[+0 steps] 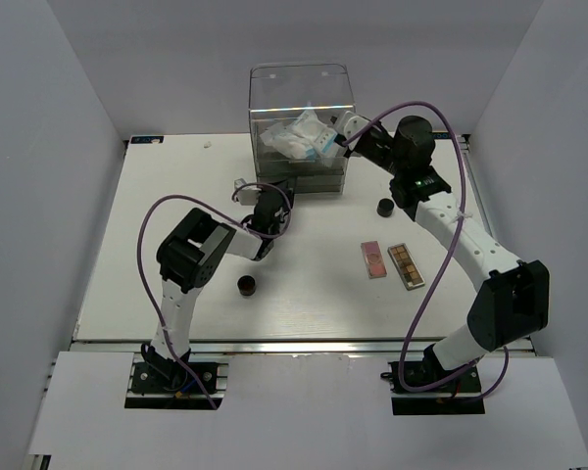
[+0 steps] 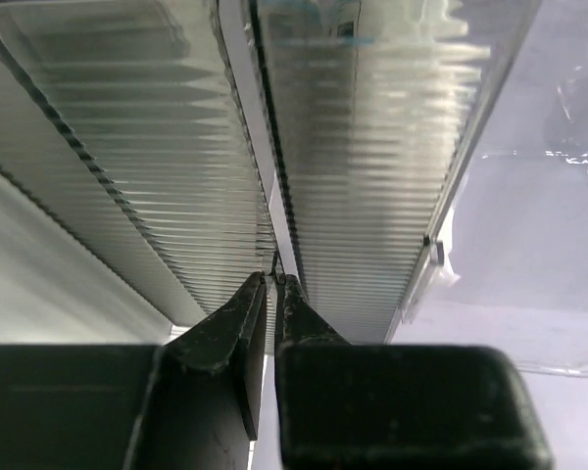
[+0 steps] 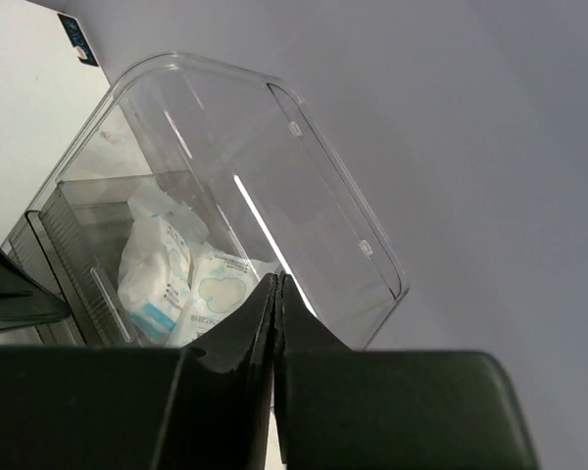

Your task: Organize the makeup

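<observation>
Drawer box (image 1: 274,98): left gripper (image 2: 275,286) narrowed at the seam between ribbed drawer fronts (image 2: 372,176), grip unclear. Right gripper (image 3: 276,284) pinched closed, empty, at the box's right wall beside the packets (image 1: 304,137) inside. Palettes (image 1: 373,259) lie on the table (image 1: 314,304), nearer the right arm, long axes near-to-far.

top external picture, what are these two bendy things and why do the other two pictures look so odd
Those are two robot arms bolted to a white table, seen from above. The other two pictures come from wrist cameras. On the table: a clear drawer box with white-blue packets inside, a dark jar, a black cylinder, a pink palette and a brown palette. The right gripper is shut and empty. The left gripper is nearly closed at the box's ribbed drawer front; a grip is unclear.
</observation>
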`<state>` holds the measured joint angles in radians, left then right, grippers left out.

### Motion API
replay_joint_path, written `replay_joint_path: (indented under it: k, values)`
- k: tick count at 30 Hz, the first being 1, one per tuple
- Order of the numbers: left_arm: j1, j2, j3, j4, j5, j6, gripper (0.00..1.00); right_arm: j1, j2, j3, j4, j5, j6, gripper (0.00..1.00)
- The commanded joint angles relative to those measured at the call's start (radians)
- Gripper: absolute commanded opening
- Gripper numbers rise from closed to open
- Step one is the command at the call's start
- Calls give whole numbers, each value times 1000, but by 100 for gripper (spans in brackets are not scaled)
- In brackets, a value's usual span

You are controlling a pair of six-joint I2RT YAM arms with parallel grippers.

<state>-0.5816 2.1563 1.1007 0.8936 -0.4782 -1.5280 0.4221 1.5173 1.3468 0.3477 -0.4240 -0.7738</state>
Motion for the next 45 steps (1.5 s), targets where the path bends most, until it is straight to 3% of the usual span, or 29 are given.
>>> replay_joint_path:
  k: [1, 13, 16, 21, 22, 24, 25, 29, 34, 38, 45]
  values:
    - [12, -67, -65, -4, -8, 32, 0, 6, -31, -8, 47, 4, 4, 2]
    - [-29, -190, -206, 39, 53, 46, 0, 3, -34, -17, -7, 24, 83, 7]
    - [-38, -234, -254, 31, 53, 46, 0, -5, -49, -41, -39, 28, 143, 15]
    - [-43, -294, -314, -14, 58, 46, 2, -22, -81, -87, -108, 36, 252, 47]
    - [-43, -297, -320, -19, 59, 43, 13, -25, -94, -95, -119, 36, 269, 56]
    - [-43, -302, -328, -27, 61, 39, 27, -40, -101, -107, -150, 25, 298, 61]
    - [-43, -303, -326, -30, 69, 40, 43, -45, -112, -110, -183, 21, 324, 64]
    - [-43, -317, -302, -91, 90, 60, 65, -104, -123, -117, -309, -31, 419, 68]
    - [-43, -375, -305, -148, 101, 109, 70, -207, -115, -158, -449, -61, 537, 70]
    - [-43, -467, -320, -261, 121, 179, 71, -284, -92, -195, -525, 2, 576, 70]
    - [-43, -651, -358, -485, 118, 308, 83, -304, 140, -106, -657, 157, 659, 77]
